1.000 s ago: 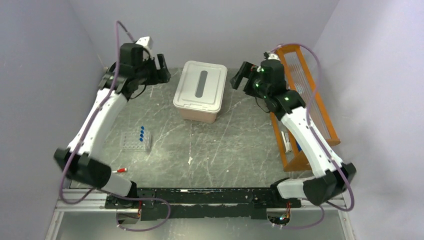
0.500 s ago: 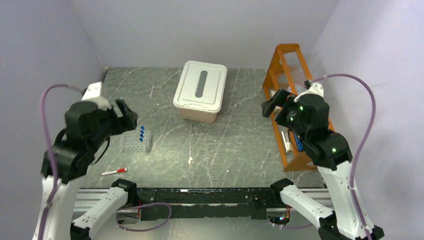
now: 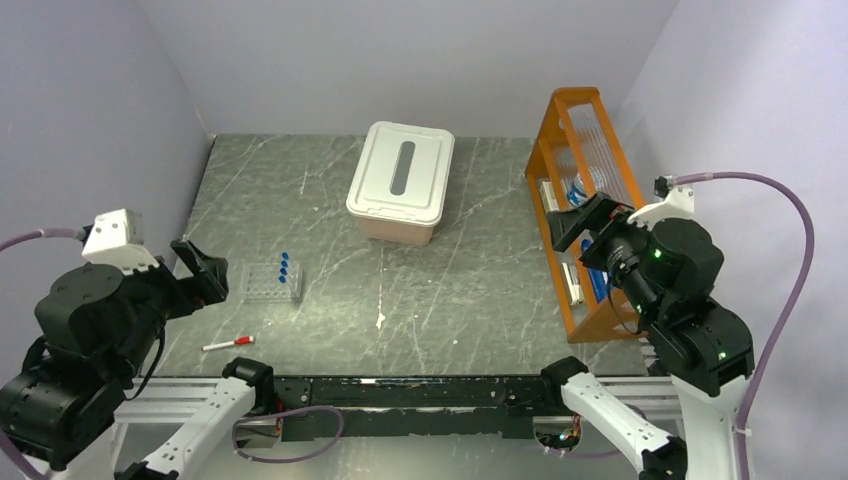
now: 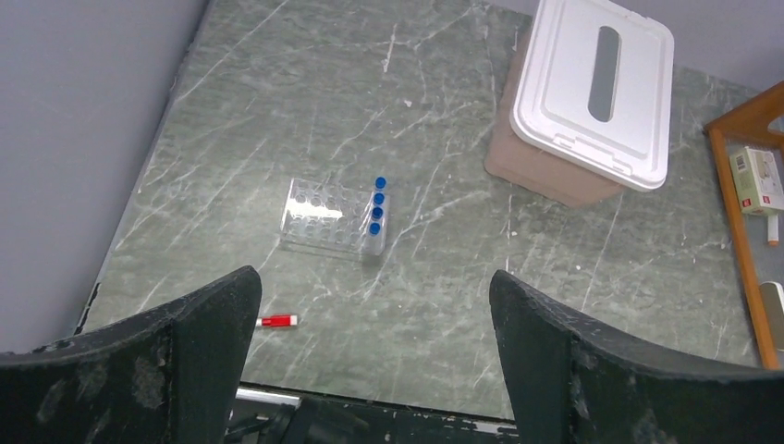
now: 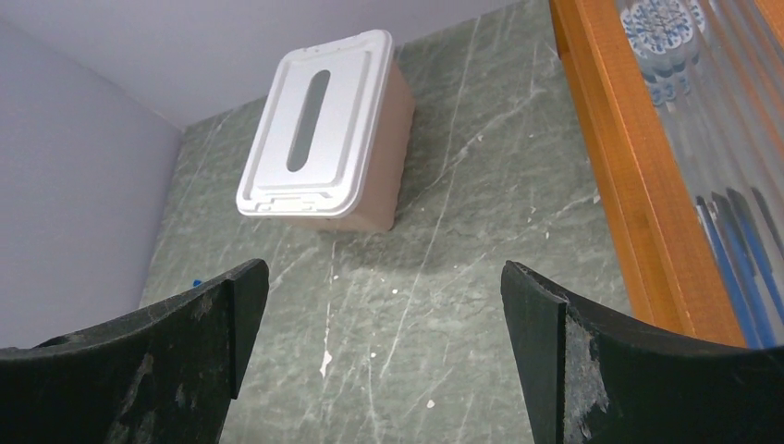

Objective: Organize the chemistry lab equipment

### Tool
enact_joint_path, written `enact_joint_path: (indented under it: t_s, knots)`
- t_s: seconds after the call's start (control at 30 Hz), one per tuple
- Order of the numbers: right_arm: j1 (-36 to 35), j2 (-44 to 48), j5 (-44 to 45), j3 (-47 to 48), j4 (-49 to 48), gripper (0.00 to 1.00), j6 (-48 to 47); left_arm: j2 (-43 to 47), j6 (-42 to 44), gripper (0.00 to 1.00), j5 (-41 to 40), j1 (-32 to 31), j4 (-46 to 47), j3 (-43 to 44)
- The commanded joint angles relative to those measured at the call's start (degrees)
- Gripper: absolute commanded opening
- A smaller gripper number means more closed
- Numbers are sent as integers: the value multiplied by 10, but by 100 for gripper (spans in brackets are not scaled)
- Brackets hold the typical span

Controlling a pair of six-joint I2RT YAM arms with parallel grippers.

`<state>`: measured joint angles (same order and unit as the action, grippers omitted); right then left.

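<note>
Retreated to the desk's (image 3: pixel 480 270) near edge now, left gripper (image 4: pixel 374 277) and right gripper (image 5: pixel 384 265) both gaping empty, seemingly between steps, blue-capped tubes (image 4: pixel 376 205) likely the next reach.

Worktop (image 3: pixel 470 285): grey-green marble pattern, scratched. Far centre: tan bin (image 3: pixel 395 225) with a white lid (image 3: pixel 425 160) on it, dark oblong slot (image 3: pixel 403 168) in the lid. Right edge: orange wooden shelf (image 3: pixel 558 275) along the wall, clear ribbed panels (image 5: pixel 712 120) in it, blue sticks (image 5: pixel 730 250) and a small white carton (image 4: pixel 756 180) inside. Near left: white marker (image 3: pixel 227 343), red cap towards the right, lying flat, well apart from the bin. Lilac walls (image 3: pixel 400 60) on three sides. Aluminium rail (image 3: pixel 180 395) along the near edge.
</note>
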<state>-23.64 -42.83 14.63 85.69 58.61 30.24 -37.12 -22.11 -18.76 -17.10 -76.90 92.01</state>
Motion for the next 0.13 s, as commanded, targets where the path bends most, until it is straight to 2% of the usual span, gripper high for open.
enact_joint_path:
  t_s: [0.0,0.1]
  knots:
    - [1,18,-15,2,6,100,-14,11,10,97,-2,-3,-30,9]
    - [1,24,-16,1,3,100,-13,8,6,97,0,-3,-34,5]
